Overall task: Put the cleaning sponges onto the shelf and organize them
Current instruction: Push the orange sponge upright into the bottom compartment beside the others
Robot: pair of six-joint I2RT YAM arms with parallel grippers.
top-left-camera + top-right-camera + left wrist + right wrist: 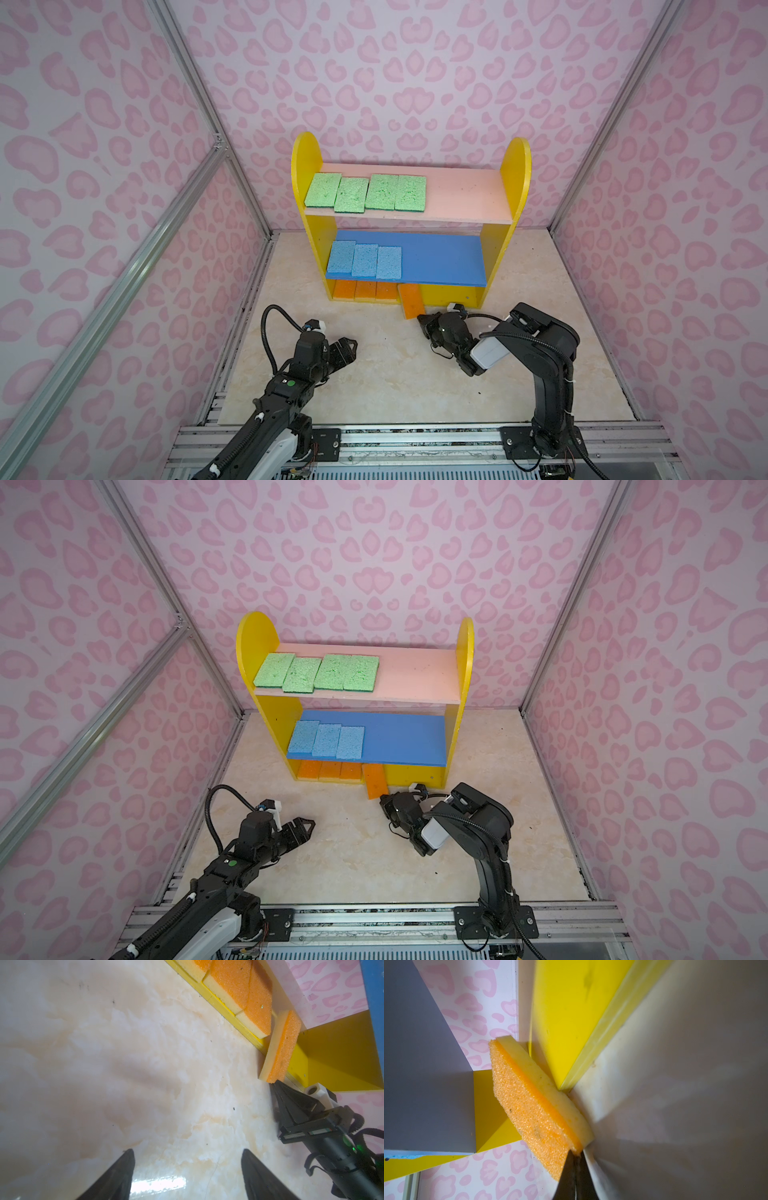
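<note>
The left claw is seen nearest in both top views, its jaws spread wide with nothing held between them, over the marbled table. Ahead of it and to its right, the right claw is found low over the table with its jaws closed together. Their tips are pressed against the near end of one orange sponge; whether a sliver of it is pinched cannot be told. That sponge is laid slantwise, its near end just before the right claw and its far end over the front lip of the yellow base of the shelf. Beyond this claw and to its left, three more orange sponges are lined side by side on that base, so four orange are counted. Farther and higher, three light blue sponges are ranged on the blue board. Farthest, four light green sponges are set on the pink board.
</note>
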